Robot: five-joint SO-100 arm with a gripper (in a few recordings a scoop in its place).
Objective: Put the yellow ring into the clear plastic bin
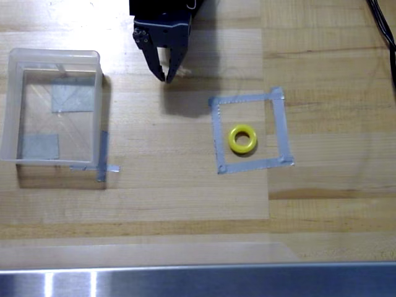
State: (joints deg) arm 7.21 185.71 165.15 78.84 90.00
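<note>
The yellow ring [242,138] lies flat on the wooden table, inside a square outline of grey tape [249,130] right of centre. The clear plastic bin [12,108] stands at the left, holding nothing; grey tape patches show through its bottom. My black gripper [167,77] hangs at the top centre, fingers pointing down the picture with their tips close together and nothing between them. It is above and left of the ring, well apart from it, and to the right of the bin.
A metal strip [198,281] runs along the table's near edge. A black cable [383,25] crosses the top right corner. Bits of grey tape [102,162] stick out by the bin's lower right corner.
</note>
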